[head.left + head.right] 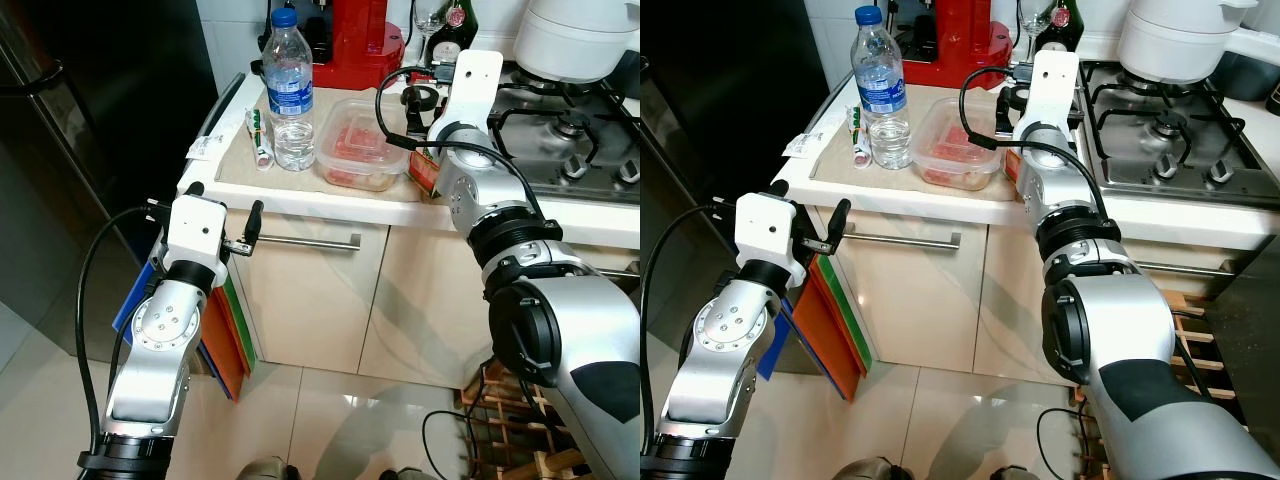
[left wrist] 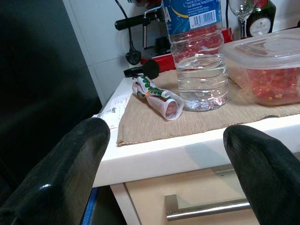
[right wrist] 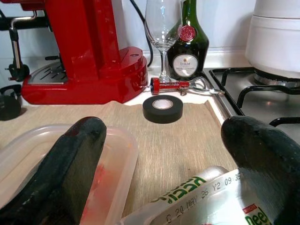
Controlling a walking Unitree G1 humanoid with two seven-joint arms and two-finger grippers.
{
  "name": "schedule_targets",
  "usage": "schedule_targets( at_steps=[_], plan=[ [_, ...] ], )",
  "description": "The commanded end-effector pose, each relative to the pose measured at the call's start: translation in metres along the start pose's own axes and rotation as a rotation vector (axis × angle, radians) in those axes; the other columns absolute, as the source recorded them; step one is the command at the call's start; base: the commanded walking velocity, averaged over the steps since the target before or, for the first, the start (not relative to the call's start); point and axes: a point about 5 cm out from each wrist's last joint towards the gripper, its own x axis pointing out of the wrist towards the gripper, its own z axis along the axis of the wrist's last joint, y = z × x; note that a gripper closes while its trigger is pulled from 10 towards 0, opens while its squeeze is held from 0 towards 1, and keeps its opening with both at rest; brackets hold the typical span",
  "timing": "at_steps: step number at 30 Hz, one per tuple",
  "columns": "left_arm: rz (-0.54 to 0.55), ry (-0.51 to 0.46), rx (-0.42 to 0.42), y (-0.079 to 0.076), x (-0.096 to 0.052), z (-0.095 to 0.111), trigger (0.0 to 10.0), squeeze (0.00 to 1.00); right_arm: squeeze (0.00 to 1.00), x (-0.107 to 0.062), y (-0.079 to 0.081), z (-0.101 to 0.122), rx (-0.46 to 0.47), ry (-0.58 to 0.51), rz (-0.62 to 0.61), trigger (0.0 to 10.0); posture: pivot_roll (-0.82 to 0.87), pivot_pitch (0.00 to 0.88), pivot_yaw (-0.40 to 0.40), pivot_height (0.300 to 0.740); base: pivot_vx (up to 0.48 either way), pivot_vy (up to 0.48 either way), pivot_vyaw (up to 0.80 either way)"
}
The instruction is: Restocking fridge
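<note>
On the beige mat [image 1: 238, 158] at the counter's left end stand a clear water bottle [image 1: 289, 90] with a blue cap and a lidded plastic box [image 1: 358, 145] of red food. A small rolled packet [image 1: 259, 138] lies left of the bottle. Right of the box is a red-and-green packet [image 3: 201, 201]. My right gripper [image 3: 164, 178] hangs open just over the packet, one finger to each side of its top. My left gripper [image 1: 222, 205] is open and empty at the counter edge, pointing at the bottle [image 2: 197, 61]. The black fridge [image 1: 100, 100] stands at the left, its door closed.
Behind the mat are a red coffee machine [image 1: 358, 40], a wine glass [image 3: 161, 28], a dark green bottle [image 3: 187, 42], a black tape roll [image 3: 162, 108] and a corkscrew [image 3: 180, 86]. A gas hob [image 1: 570, 130] with a white pot [image 1: 580, 35] lies right. A drawer handle [image 1: 310, 240] and coloured boards [image 1: 225, 340] are below.
</note>
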Motion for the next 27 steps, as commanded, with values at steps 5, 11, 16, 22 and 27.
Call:
schedule_targets(
  at_steps=[5,11,16,22,27],
  plan=[
    [0.004,0.001,0.009,0.0009,0.0018,-0.0007,10.0,0.00,0.00,-0.0014,-0.0014,-0.0152,0.011,0.085,-0.008,0.0,0.11,0.008,0.040,0.740,0.000,0.000,0.00],
    [0.004,0.001,0.011,0.0011,0.0026,-0.0008,10.0,0.00,0.00,-0.0021,-0.0009,-0.0192,0.049,0.109,-0.011,0.0,0.12,0.007,0.041,0.740,0.000,0.000,0.00],
    [0.003,0.002,0.013,0.0015,0.0030,-0.0009,10.0,0.00,0.00,-0.0025,-0.0005,-0.0196,0.065,0.100,-0.008,0.0,0.11,0.009,0.043,0.740,0.000,0.000,0.00],
    [0.003,0.002,0.013,0.0015,0.0031,-0.0008,10.0,0.00,0.00,-0.0025,0.0000,-0.0185,0.062,0.088,-0.008,0.0,0.11,0.010,0.043,0.740,0.000,0.000,0.00],
    [0.003,0.002,0.013,0.0015,0.0031,-0.0008,10.0,0.00,0.00,-0.0025,0.0000,-0.0185,0.062,0.088,-0.008,0.0,0.11,0.010,0.043,0.740,0.000,0.000,0.00]
  ],
)
